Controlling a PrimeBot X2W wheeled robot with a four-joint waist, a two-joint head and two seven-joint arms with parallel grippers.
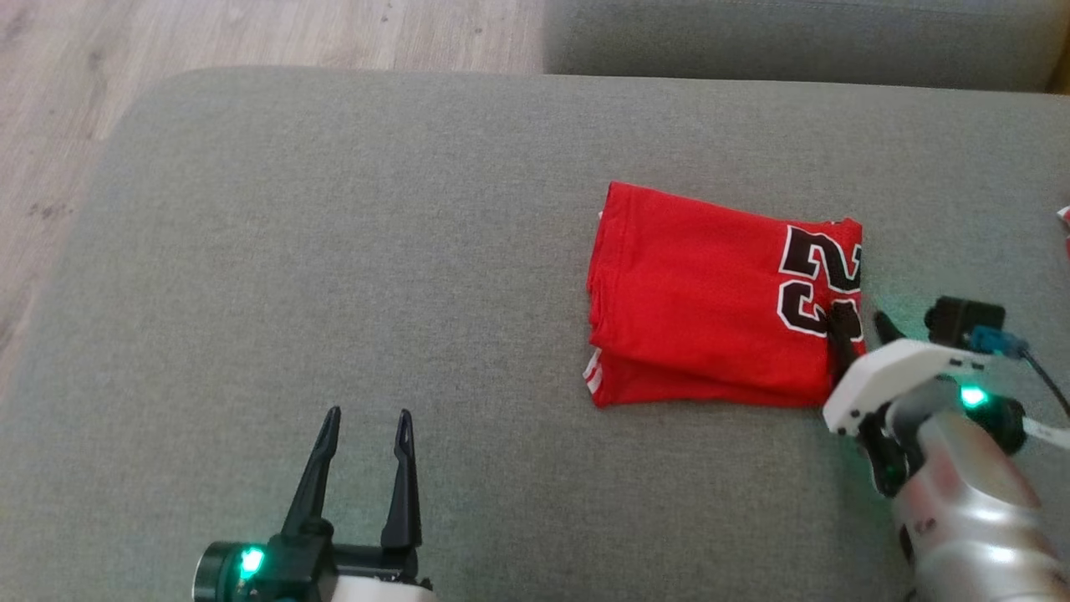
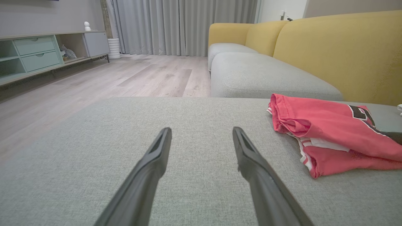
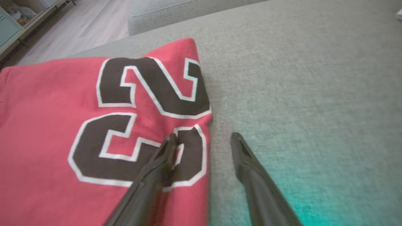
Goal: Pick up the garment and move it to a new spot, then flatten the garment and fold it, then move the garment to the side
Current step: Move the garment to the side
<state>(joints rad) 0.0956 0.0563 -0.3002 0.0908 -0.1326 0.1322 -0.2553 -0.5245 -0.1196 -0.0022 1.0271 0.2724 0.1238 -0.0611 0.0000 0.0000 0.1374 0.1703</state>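
Observation:
The garment (image 1: 710,305) is a red jersey with black, white-edged numbers, folded into a rectangle on the grey cushion right of centre. It also lies at the right of the left wrist view, garment (image 2: 329,135), and fills the left of the right wrist view, garment (image 3: 78,131). My right gripper (image 1: 861,322) straddles its right edge with jaws apart: one finger lies over the numbers, the other over bare cushion, right gripper (image 3: 204,138). Well to the garment's left, near the front, my left gripper (image 1: 368,418) stands open over bare cushion, left gripper (image 2: 201,133).
The grey cushion (image 1: 334,251) is a wide flat seat with rounded edges. Wooden floor (image 1: 251,33) lies beyond its far left. A second grey cushion (image 2: 260,75) and yellow sofa backs (image 2: 339,50) stand behind. A small white and red scrap (image 1: 1063,219) lies at the far right.

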